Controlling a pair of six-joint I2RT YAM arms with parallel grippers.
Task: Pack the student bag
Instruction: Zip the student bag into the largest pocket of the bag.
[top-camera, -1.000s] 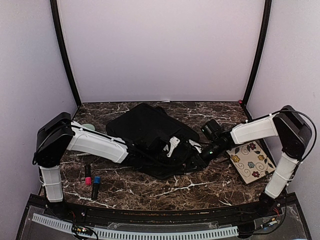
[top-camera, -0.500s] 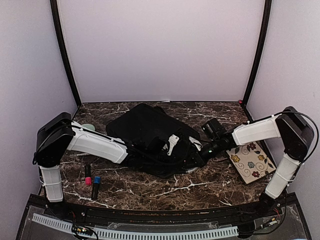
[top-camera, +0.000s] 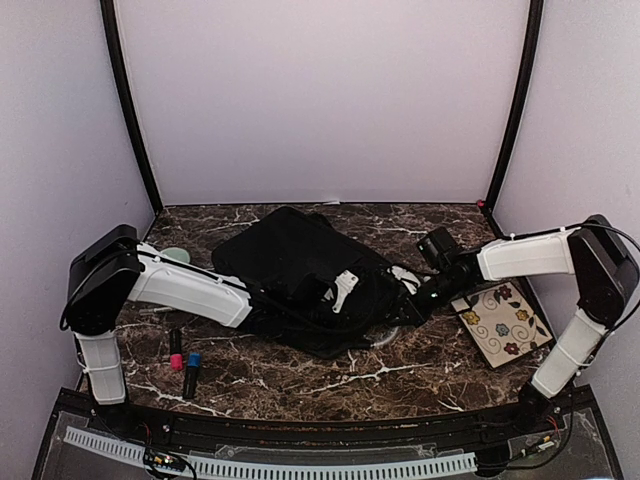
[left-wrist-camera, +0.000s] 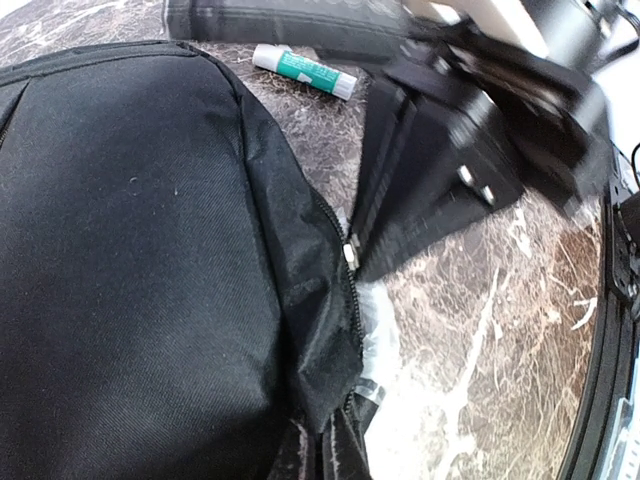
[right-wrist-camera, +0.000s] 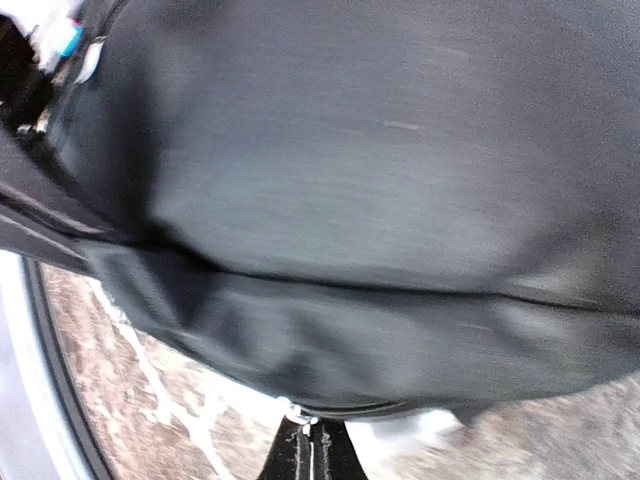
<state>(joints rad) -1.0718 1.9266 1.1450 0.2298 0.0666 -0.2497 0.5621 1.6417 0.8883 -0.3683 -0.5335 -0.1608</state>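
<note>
The student bag (top-camera: 295, 265), a big black backpack, lies in the middle of the marble table. My left gripper (top-camera: 338, 302) is at its near right edge, shut on a fold of the bag's fabric beside the zipper (left-wrist-camera: 335, 450). My right gripper (top-camera: 402, 310) comes in from the right. It is shut on the small silver zipper pull (right-wrist-camera: 302, 414) at the bag's edge, which the left wrist view shows too (left-wrist-camera: 350, 252). The bag (right-wrist-camera: 350, 180) fills the right wrist view. Something clear and plastic (left-wrist-camera: 376, 325) peeks out from under the bag.
A flowered notebook (top-camera: 503, 322) lies at the right under my right arm. Two markers (top-camera: 183, 360) lie at the near left, and a pale green item (top-camera: 178, 255) sits behind my left arm. A green and white glue stick (left-wrist-camera: 305, 70) rests to the right of the bag.
My right gripper has closed on the zipper pull and drawn back to the right. The bag's near right edge shifted with it. My left arm has held still.
</note>
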